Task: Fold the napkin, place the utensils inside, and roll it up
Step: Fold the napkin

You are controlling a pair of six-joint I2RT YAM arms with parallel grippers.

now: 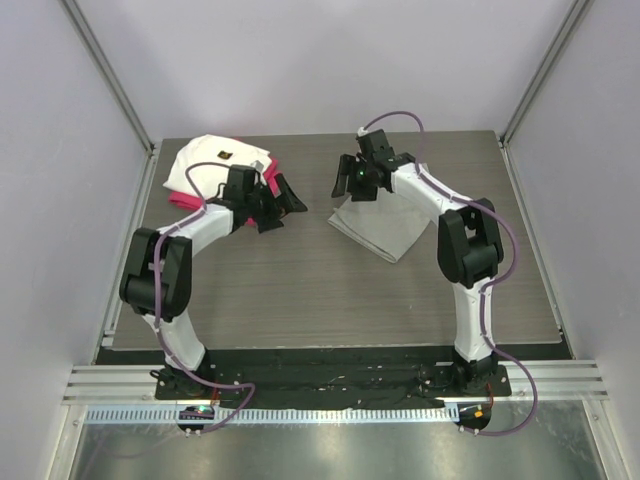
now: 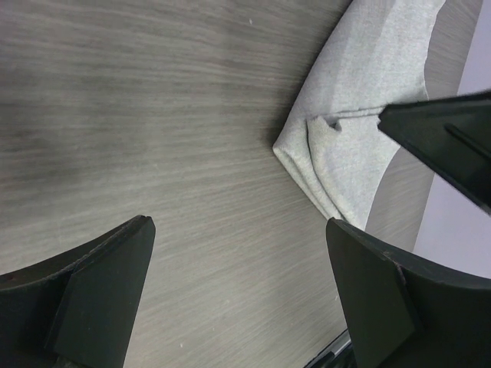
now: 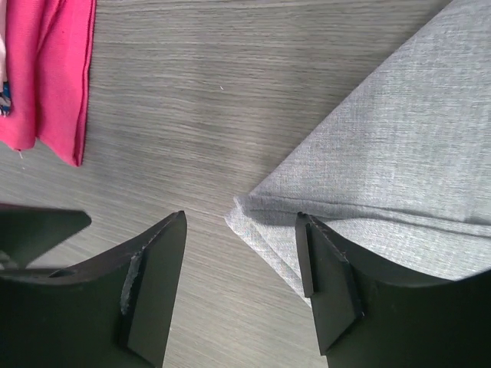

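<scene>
A grey wood-grain table [image 1: 300, 290] fills the floor of a pale-walled enclosure. At its far left corner lies a folded white cloth [image 1: 205, 160] with a small dark mark [image 1: 226, 154] on top. A folded magenta-red cloth [image 3: 46, 69] lies under it, its edges showing at the near and right sides.
</scene>
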